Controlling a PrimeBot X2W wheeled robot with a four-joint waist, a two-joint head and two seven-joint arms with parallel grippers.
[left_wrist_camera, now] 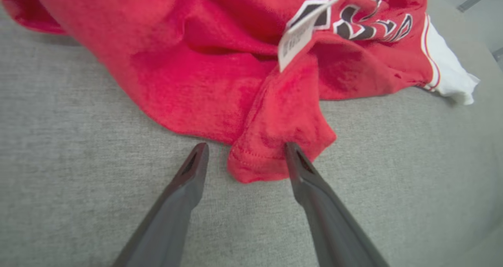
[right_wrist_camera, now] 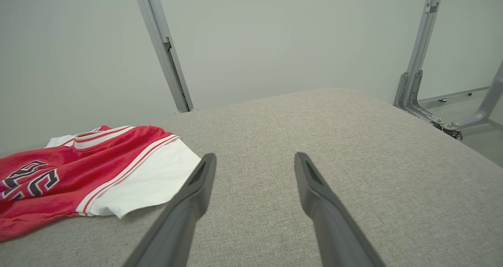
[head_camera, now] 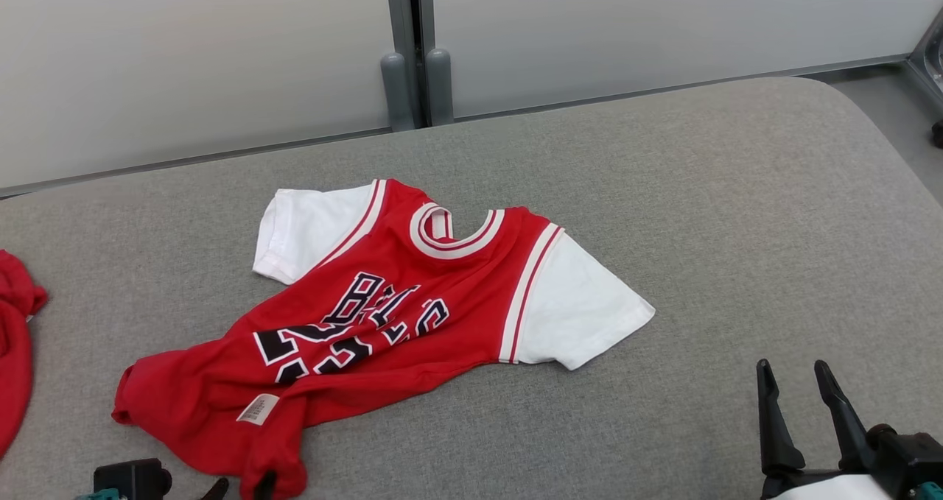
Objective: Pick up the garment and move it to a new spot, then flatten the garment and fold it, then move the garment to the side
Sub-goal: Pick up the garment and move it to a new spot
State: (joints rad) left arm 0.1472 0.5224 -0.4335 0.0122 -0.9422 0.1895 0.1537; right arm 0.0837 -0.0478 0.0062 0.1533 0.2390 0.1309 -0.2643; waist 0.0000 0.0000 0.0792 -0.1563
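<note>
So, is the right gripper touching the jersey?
Apart. The head view shows bare cushion between the right gripper and the jersey.

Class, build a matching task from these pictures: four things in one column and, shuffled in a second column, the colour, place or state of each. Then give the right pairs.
Column one:
1. left claw
2. right claw
3. care label
4. sleeves

Column two:
A. white, one on each side of the red body
B. open over the bare grey surface
C. lying on the jersey near its lower hem
D. open, a red hem corner between its fingers

Pairs: 1-D, 2-B, 3-C, 4-A.
</note>
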